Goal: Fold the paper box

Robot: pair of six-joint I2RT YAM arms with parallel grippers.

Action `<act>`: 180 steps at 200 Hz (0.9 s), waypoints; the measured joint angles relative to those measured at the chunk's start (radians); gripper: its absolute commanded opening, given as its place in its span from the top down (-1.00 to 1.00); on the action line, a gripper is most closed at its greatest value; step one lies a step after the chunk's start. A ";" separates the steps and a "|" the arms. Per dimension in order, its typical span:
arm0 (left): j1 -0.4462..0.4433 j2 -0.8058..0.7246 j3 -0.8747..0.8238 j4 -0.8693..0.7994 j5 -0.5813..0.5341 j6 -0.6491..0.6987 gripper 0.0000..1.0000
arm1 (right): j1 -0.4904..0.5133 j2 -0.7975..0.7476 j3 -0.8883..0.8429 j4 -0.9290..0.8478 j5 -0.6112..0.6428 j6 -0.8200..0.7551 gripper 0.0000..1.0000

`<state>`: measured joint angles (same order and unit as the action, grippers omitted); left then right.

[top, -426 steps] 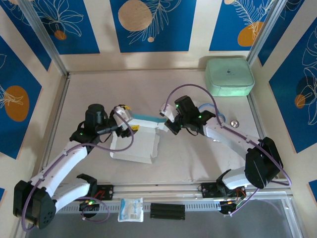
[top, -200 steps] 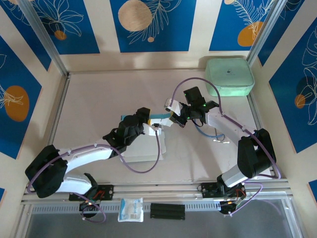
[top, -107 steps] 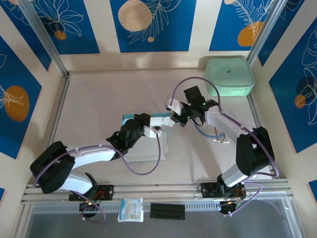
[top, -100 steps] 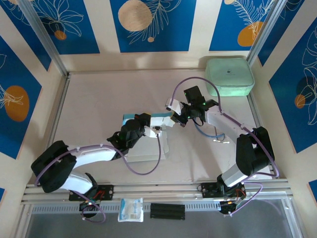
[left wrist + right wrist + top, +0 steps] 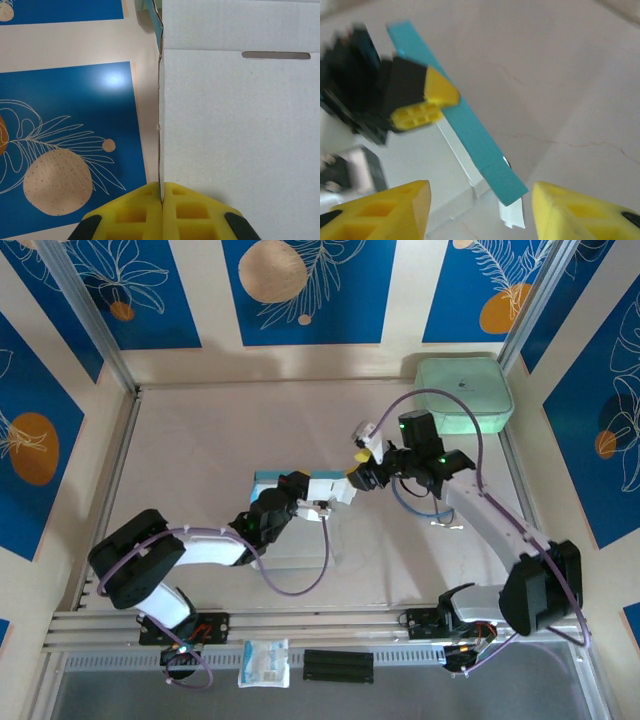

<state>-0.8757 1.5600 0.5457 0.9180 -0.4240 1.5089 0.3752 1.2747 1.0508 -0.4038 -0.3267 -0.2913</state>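
Note:
The paper box (image 5: 335,487) lies mid-table, whitish inside, with a light blue wall standing along its far side. My left gripper (image 5: 297,486) is shut on that wall. In the left wrist view its yellow pads (image 5: 135,212) pinch the thin card edge, and the white inner panel (image 5: 240,140) with a slot spreads to the right. My right gripper (image 5: 358,465) hovers open just beyond the wall's right end. In the right wrist view the blue strip (image 5: 470,135) ends between the spread fingertips of the right gripper (image 5: 480,212), touching neither. The left gripper's yellow pad (image 5: 425,105) grips farther along.
A mint-green rounded case (image 5: 463,393) sits at the far right corner. A white plastic packet (image 5: 264,662) and a black bar (image 5: 338,664) lie beyond the near rail. Cables loop by the right arm (image 5: 415,502). Blue patterned panels wall the table.
My left gripper has shut on the blue wall. My right gripper has opened, let go of the wall's right end and drawn back to the right.

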 measured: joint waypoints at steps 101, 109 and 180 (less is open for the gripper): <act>0.000 0.052 -0.003 0.099 -0.004 0.018 1.00 | 0.003 0.181 0.207 -0.290 -0.001 0.891 -0.22; 0.000 0.052 -0.003 0.099 -0.004 0.018 1.00 | 0.004 0.192 0.209 -0.301 -0.003 0.907 -0.23; 0.000 0.052 -0.011 0.115 -0.004 0.015 1.00 | 0.011 0.290 0.234 -0.304 -0.045 0.940 -0.21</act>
<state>-0.8757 1.6123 0.5346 1.0332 -0.4278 1.5242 0.3862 1.5646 1.2846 -0.7078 -0.3714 0.6483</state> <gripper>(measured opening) 0.053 0.609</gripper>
